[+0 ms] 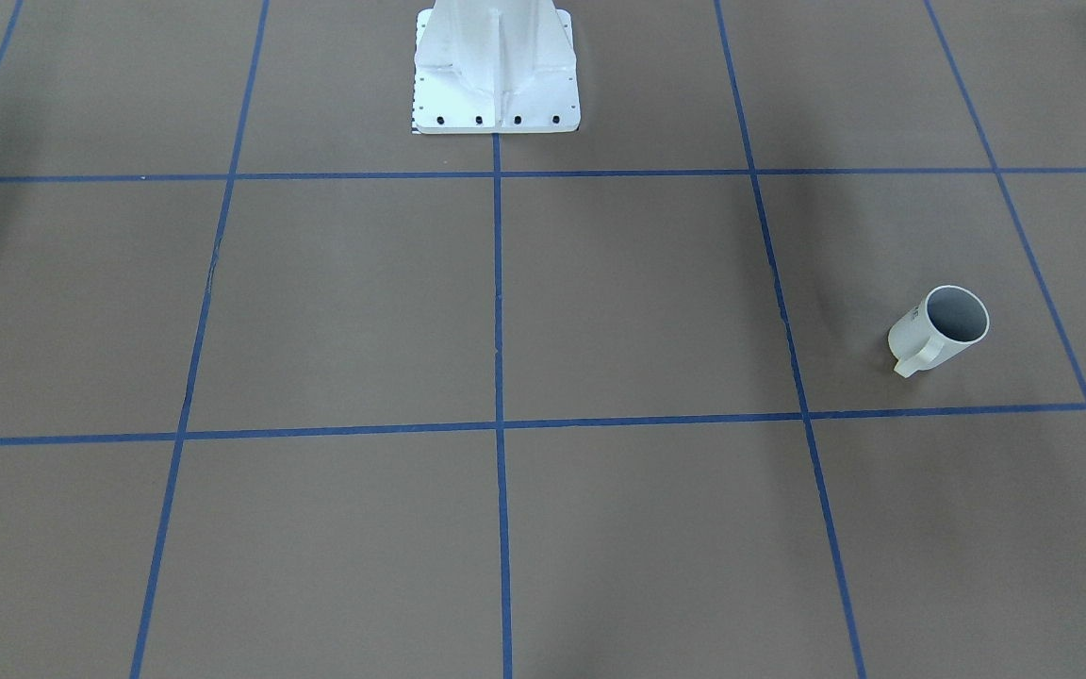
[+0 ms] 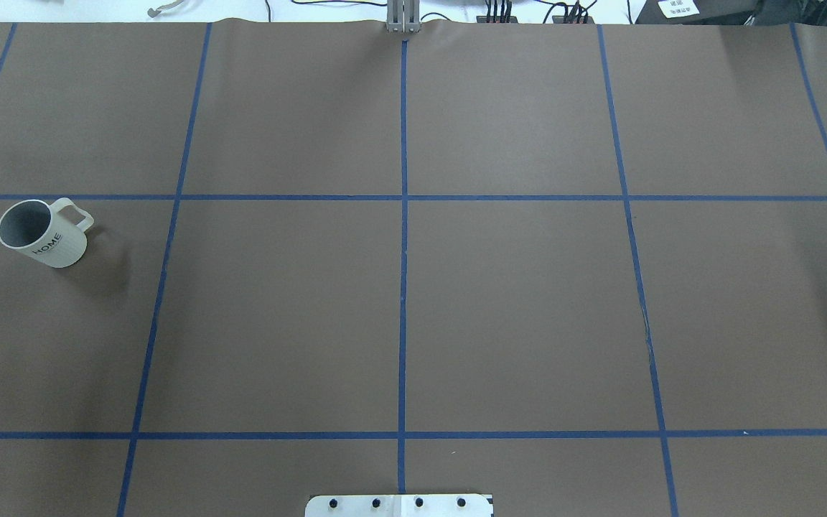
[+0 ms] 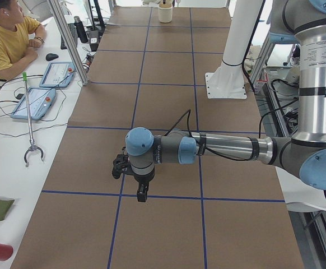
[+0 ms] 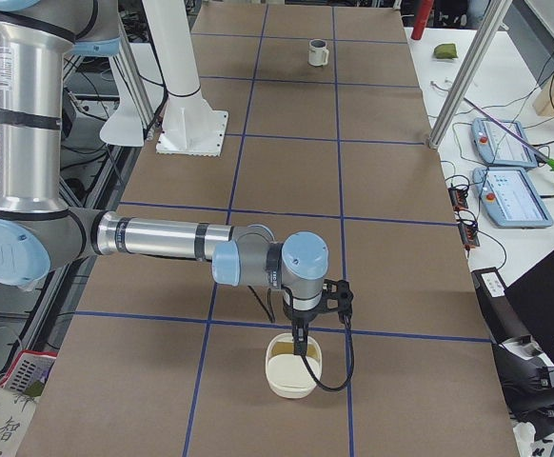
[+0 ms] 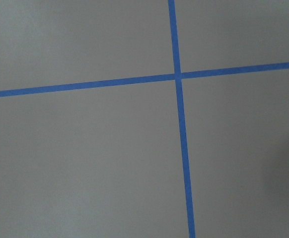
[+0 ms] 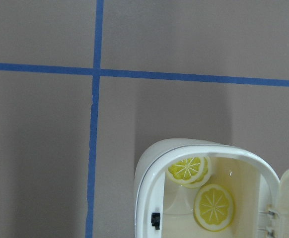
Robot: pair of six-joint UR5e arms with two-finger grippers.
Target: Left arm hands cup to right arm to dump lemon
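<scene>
The white cup with black "HOME" lettering stands upright on the table's left side. It also shows in the front-facing view. Its grey inside shows no lemon; the lemon is in the cream container. It appears small at the far end in the right side view. My left gripper hangs low over the brown table, not far from the cup. My right gripper hangs just above a cream container. Both grippers show only in side views, so I cannot tell whether they are open or shut.
The cream container is open and holds yellow citrus slices. The white robot pedestal stands at the table's middle edge. Blue tape lines grid the brown table. An operator sits beside the table.
</scene>
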